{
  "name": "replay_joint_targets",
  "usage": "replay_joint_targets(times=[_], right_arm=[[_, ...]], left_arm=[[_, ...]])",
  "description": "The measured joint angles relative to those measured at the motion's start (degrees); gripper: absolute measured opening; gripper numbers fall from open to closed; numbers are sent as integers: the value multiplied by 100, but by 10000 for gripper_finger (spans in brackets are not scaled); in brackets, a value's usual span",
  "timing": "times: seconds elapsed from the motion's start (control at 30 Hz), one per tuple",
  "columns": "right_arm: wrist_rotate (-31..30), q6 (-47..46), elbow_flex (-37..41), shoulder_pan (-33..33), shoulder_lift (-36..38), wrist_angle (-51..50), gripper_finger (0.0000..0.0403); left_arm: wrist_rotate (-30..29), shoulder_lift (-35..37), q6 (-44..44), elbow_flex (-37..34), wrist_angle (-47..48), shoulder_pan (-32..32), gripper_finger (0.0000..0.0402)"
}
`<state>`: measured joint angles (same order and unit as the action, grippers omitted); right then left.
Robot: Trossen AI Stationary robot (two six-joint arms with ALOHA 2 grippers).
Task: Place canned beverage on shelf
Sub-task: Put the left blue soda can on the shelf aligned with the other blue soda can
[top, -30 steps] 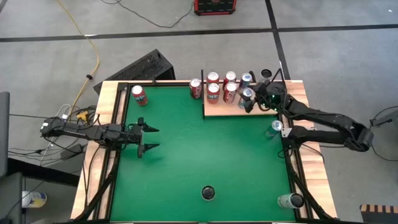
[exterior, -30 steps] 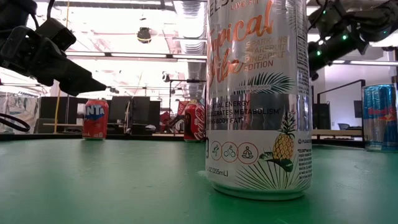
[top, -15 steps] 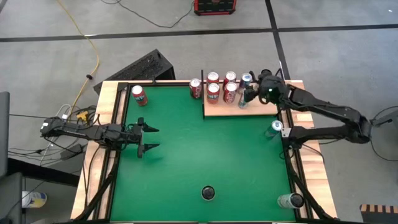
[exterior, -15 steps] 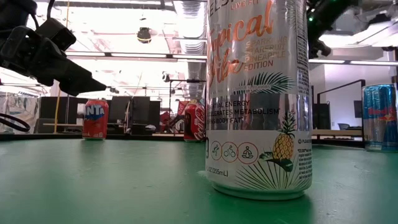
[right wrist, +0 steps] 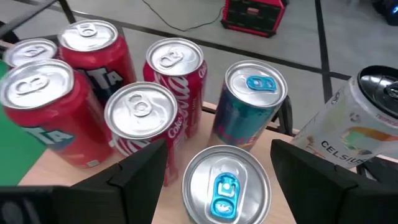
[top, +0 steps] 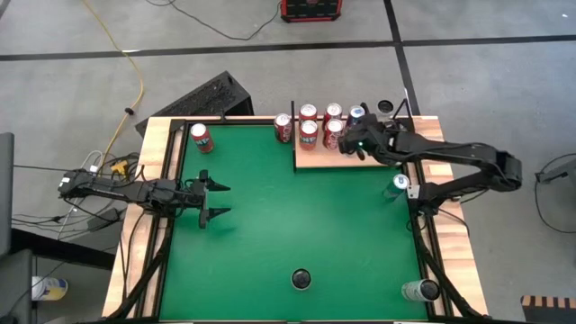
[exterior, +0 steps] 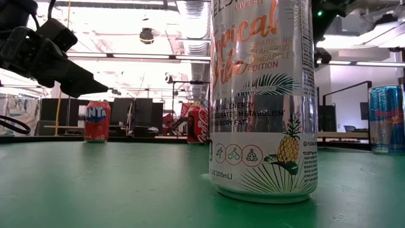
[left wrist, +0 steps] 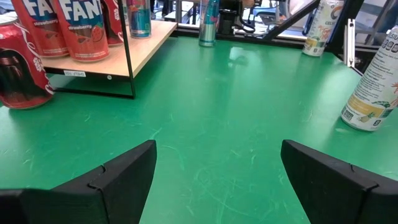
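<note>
Right gripper (top: 355, 144) sits over the shelf (top: 378, 160) at the far right of the worktop (top: 288, 216). In the right wrist view its fingers (right wrist: 134, 171) stand apart on either side of a blue-tabbed can (right wrist: 222, 186). You cannot tell whether they grip it or have let go, and no view shows whether its base rests on the board.

Risks, as judged from here:
- The shelf is crowded. A Coca-Cola can (right wrist: 140, 134) stands just beside the blue-tabbed can, and a teal can (right wrist: 245, 109) just behind it. If you widen or swing the fingers sideways, one could knock a neighbour over.
- If you lift straight away with the can unseated, it may tip against the row.
- A Celsius can (right wrist: 348, 134) stands near the other finger; watch that side on retreat.

Left gripper (top: 213, 200) hangs over the left side of the worktop, fingers wide and empty; leave it parked.

View notes: the right wrist view best shows the spacing between can tops. The high view gives the whole layout, including a loose red can (top: 201, 138) at far left and a blue can (top: 400, 184) off the shelf's near right corner. The low view is blocked by a tall can (exterior: 262, 101) and shows nothing of the shelf work.
</note>
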<state>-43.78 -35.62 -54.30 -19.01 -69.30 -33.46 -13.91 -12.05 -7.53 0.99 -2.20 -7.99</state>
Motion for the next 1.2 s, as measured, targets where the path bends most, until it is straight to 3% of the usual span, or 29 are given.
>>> replay_joint_targets(times=[0.33,0.87,1.2], right_arm=[[-9,-4,82,-62,-43,20,312],[-134,-491,970,-51,-42,856,311],[-147,-386,1019,3,-42,888,262]], left_arm=[[0,0,-2,0,0,-2,330],[0,0,-2,0,0,-2,330],[0,0,0,0,0,0,330]])
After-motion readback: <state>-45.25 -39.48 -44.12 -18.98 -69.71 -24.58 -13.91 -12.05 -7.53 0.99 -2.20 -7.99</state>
